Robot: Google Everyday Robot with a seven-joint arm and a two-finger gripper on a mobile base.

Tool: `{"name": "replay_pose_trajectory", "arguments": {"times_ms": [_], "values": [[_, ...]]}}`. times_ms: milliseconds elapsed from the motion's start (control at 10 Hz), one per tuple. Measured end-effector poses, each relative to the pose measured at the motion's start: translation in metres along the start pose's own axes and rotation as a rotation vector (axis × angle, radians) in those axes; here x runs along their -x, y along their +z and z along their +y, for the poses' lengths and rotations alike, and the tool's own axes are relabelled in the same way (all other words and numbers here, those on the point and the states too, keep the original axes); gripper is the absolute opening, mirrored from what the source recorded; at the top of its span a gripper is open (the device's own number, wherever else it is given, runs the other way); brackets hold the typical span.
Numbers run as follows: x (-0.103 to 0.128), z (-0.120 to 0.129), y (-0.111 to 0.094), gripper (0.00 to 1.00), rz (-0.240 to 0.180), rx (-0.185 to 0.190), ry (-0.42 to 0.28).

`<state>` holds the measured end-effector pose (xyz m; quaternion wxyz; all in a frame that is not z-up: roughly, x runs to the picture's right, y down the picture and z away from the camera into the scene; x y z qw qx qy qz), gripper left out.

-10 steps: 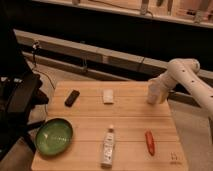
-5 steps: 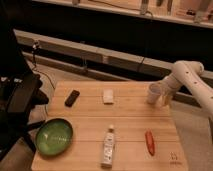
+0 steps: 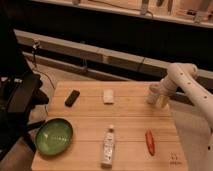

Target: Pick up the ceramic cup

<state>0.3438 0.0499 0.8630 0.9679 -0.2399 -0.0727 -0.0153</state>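
Observation:
The ceramic cup (image 3: pixel 152 93) is a small plain white cylinder standing upright near the far right edge of the wooden table (image 3: pixel 125 125). My gripper (image 3: pixel 160 96) hangs from the white arm (image 3: pixel 186 79) that reaches in from the right. It is held above the table right at the cup's right side, touching or very close to it. The cup rests on the table.
On the table lie a flat white block (image 3: pixel 108 96), a black remote (image 3: pixel 72 97), a green bowl (image 3: pixel 53 135), a long white labelled bottle (image 3: pixel 107 146) and a red-orange item (image 3: pixel 149 141). A black chair (image 3: pixel 20 97) stands at the left. A dark wall runs behind.
The gripper has dropped slightly lower beside the cup. The cup and the other things have stayed in place.

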Motion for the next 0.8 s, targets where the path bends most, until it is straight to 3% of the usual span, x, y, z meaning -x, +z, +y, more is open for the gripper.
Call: {"name": "replay_pose_trajectory", "arguments": {"times_ms": [200,400,500,600,800], "values": [[0.004,-0.005,-0.007,0.77,-0.002,0.005,0.002],[0.004,-0.004,0.004,0.59,0.001,0.012,-0.011],[0.003,-0.004,0.007,0.58,0.002,0.010,-0.013],[0.002,-0.004,0.010,0.60,0.003,0.008,-0.014],[0.003,-0.007,0.006,0.78,0.005,0.004,-0.014]]}}
